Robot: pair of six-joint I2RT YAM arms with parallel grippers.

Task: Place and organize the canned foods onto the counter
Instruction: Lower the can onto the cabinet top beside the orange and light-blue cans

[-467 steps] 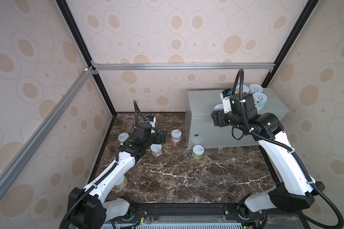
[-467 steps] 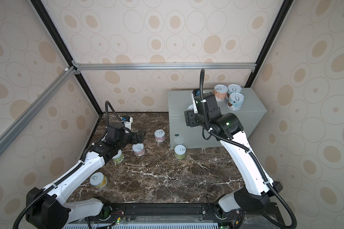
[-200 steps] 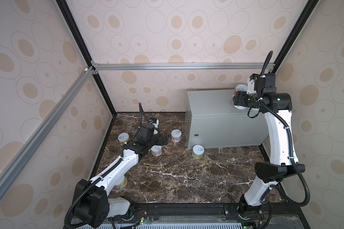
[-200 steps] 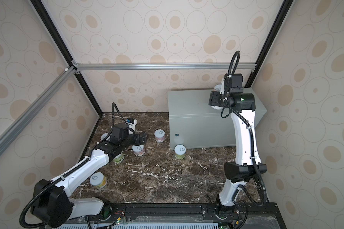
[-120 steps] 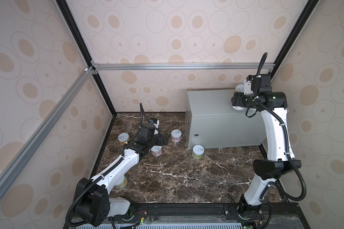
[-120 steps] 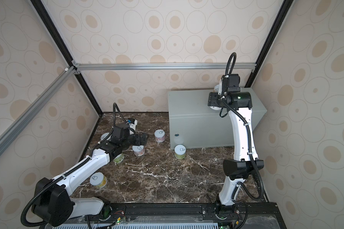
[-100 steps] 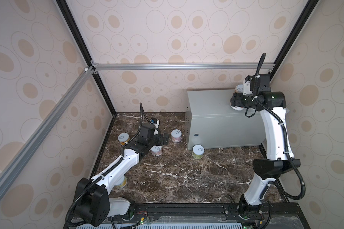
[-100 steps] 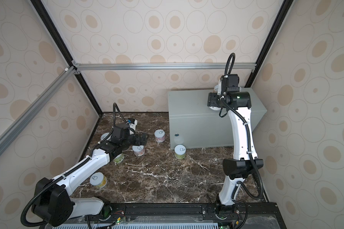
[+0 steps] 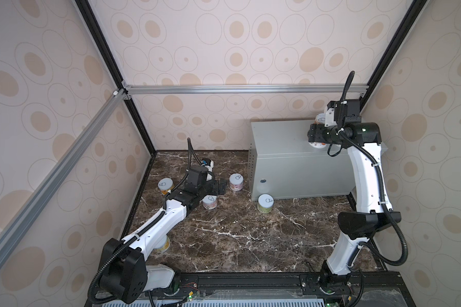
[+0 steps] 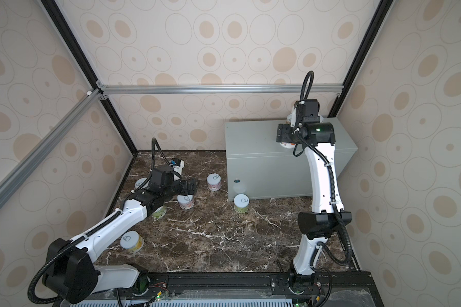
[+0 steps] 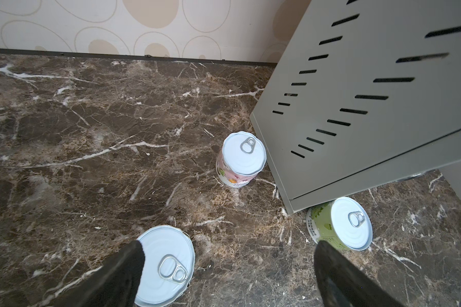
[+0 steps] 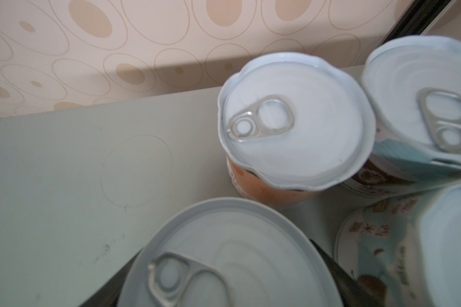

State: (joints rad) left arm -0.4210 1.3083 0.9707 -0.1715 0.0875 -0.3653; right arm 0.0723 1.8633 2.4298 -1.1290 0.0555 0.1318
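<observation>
Six tins stood upright on the dark marble tabletop (image 9: 250, 239), and four more were gathered at the back right corner of the grey cabinet (image 9: 277, 138) top. Your right gripper (image 9: 316, 136) hung over that cluster with one tin (image 12: 224, 255) between its jaws, next to the orange tin (image 12: 293, 122). Whether the jaws pinched it or stood free of it, you could not tell. Your left gripper (image 11: 228, 249) was spread wide, low over the tabletop toward its back left.

What your coming pick turned on, as I judge it, was that the nearest tin (image 11: 165, 265) was not centred in the gap. It lay partly under one finger (image 11: 123, 268), toward the front edge from the gripper in both top views, and the other finger (image 11: 338, 279) stood well apart from it. Round and lid-up, it offered no preferred axis, so you needed only a sideways shift. The pink tin (image 11: 241, 159) stood just beside the cabinet's perforated side and the green tin (image 11: 338, 223) at its front corner. Your left arm was the nearer to both.
</observation>
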